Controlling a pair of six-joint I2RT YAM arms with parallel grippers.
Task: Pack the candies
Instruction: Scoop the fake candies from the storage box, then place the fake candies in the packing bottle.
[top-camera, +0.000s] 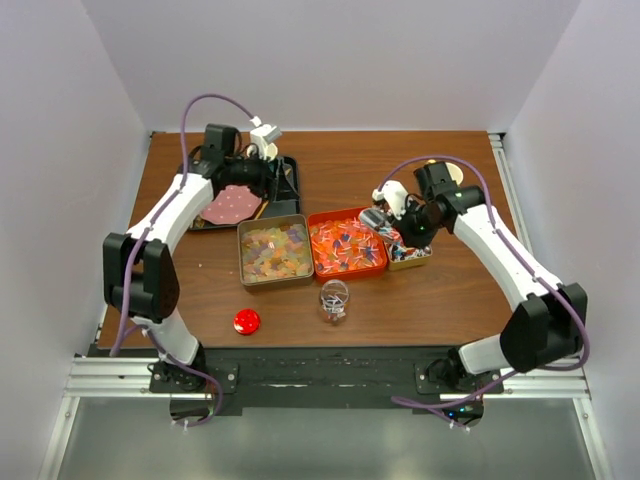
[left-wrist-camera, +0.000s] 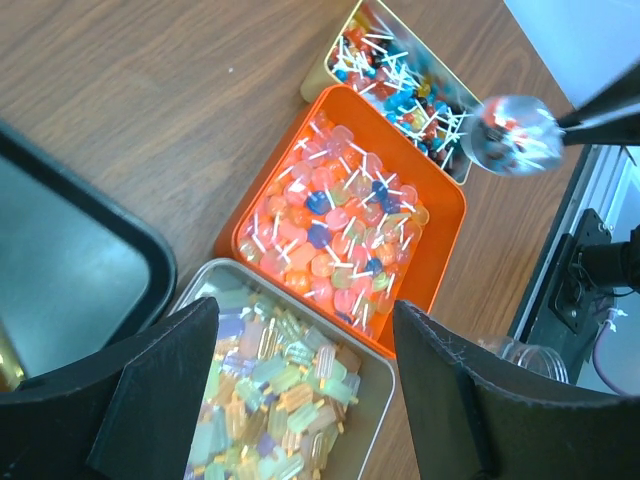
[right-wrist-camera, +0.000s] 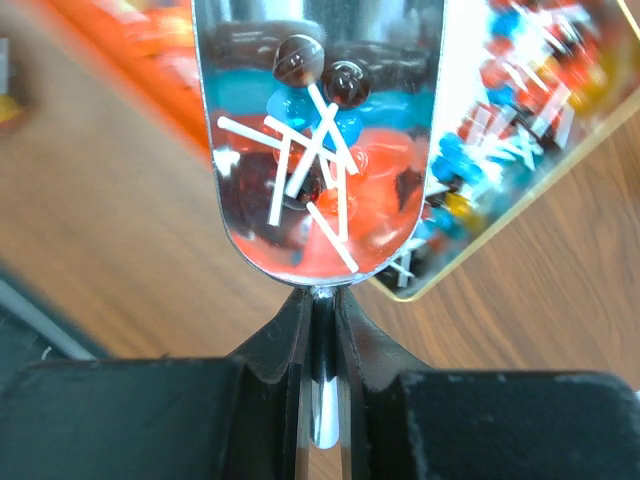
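- Red disc (top-camera: 246, 321): lies flat on the table (top-camera: 200, 290), nearest the arm bases, left of centre, apart from everything else.
- Glass jar (top-camera: 334, 298): upright, right of the disc and just in front of the orange tray. It holds a few stick candies.
- Silver tin (top-camera: 273, 250): filled with pastel candies (left-wrist-camera: 270, 400) in yellow, green, orange and lilac. It sits against the orange tray's left side.
- Orange tray (top-camera: 350, 273): middle of the row, full of stick candies (left-wrist-camera: 340, 240), mostly orange and pink with some blue.
- Gold tin (left-wrist-camera: 320, 75): just right of the orange tray, holding more stick candies in red and blue.
- Right gripper (right-wrist-camera: 318, 310): clenched on the thin handle of a metal scoop (right-wrist-camera: 235, 190). The scoop is raised beside the gold tin, with a few dark, blue and red stick candies in its bowl.
- Left gripper (left-wrist-camera: 300, 340): jaws apart, grasping nothing, hanging over the table just behind the silver tin.
- Black tray (top-camera: 290, 180): far left, carrying a pink round plate (top-camera: 232, 203).
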